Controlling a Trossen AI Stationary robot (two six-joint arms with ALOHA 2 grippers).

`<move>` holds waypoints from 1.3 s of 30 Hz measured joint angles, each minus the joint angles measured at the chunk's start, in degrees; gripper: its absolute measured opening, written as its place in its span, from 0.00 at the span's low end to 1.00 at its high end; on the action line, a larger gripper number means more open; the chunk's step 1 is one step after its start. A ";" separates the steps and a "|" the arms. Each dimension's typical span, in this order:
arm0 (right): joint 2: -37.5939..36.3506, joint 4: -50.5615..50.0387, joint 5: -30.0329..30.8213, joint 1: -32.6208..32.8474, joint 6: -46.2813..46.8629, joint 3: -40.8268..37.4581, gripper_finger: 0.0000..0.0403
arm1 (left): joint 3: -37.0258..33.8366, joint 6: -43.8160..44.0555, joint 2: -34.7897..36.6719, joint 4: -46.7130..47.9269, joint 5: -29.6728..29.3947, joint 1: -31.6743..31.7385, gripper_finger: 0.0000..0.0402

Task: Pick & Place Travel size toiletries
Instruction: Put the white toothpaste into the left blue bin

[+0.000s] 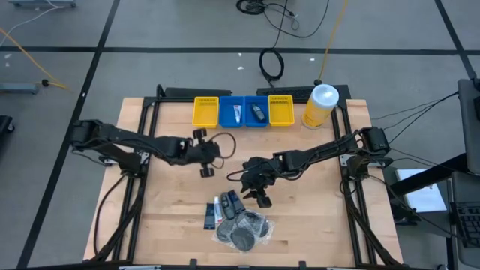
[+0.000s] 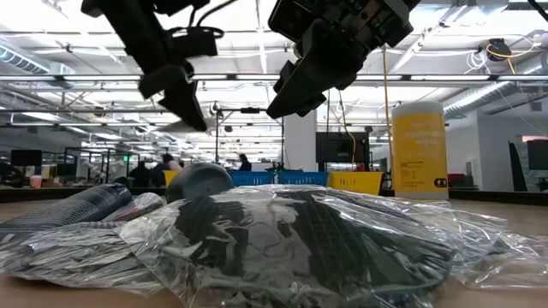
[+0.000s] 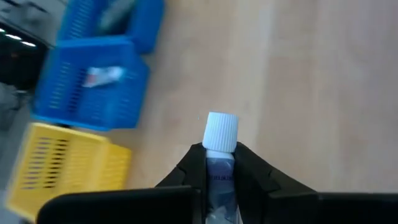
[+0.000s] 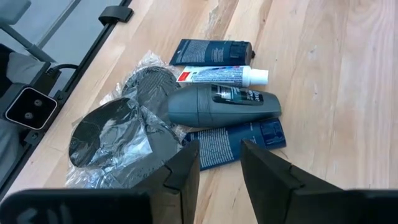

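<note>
The wooden surface (image 1: pixel 172 210) carries everything, framed by dark rails. At its far edge a row of four bins runs side by side: a yellow bin (image 1: pixel 205 112), two blue bins (image 1: pixel 231 112) in the middle, each with a small item inside, and another yellow bin (image 1: pixel 281 111). Just beside that row stands the big yellow canister (image 1: pixel 320 104) with its white lid.

Near the front edge lies the cluster of travel toiletries. Largest are the dark grey mesh puffs (image 4: pixel 118 134), wrapped in crinkled clear plastic. Touching them is a dark roll-on bottle (image 4: pixel 224 104) lying on its side, with a flat dark blue packet (image 4: pixel 239 142) on one side of it. On its other side lie a thin white tube (image 4: pixel 221 76) with a white cap and another dark packet (image 4: pixel 211 51).

The left pincer (image 3: pixel 219 163) hangs above the middle of the surface, between the bins and the cluster, and is closed tight on a small white-capped tube (image 3: pixel 220 152), whose ribbed cap sticks out past the fingertips.

The right pincer (image 4: pixel 219 163) hovers over the cluster, just above the blue packet, its fingers partly apart and gripping nothing.
</note>
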State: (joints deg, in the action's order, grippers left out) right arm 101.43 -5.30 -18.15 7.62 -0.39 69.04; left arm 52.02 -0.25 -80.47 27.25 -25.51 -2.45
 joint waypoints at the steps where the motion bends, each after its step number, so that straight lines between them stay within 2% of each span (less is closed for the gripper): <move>1: 0.00 0.12 0.01 0.00 0.03 0.00 0.28 | 0.01 -0.62 0.74 -0.27 -0.64 0.72 0.11; 6: 0.00 0.69 0.00 0.00 0.00 0.00 0.28 | 0.03 -3.80 1.79 -5.99 -0.86 5.51 0.07; 14: 0.00 0.76 0.02 0.00 -0.06 0.00 0.28 | 0.05 -7.00 1.62 -15.94 4.36 13.56 0.10; 19: 0.00 0.79 0.02 0.00 -0.06 0.00 0.28 | 0.10 -8.08 0.59 -21.00 8.28 17.58 0.07; 27: 0.00 2.43 0.13 0.00 -0.06 -0.02 0.28 | 0.15 -8.63 -4.57 -32.66 12.95 22.50 0.11; 33: 0.00 4.33 0.09 0.00 -0.08 -0.02 0.28 | 0.17 -8.60 -10.95 -43.46 13.54 25.07 0.08; 39: 0.00 3.81 0.09 0.00 -0.08 -0.02 0.28 | 0.06 -6.24 -15.52 -49.36 13.50 27.72 0.08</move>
State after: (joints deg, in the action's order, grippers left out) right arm 101.43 -1.49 -18.06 7.62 -0.47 69.01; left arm 52.08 -6.50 -95.99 -22.11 -12.01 25.26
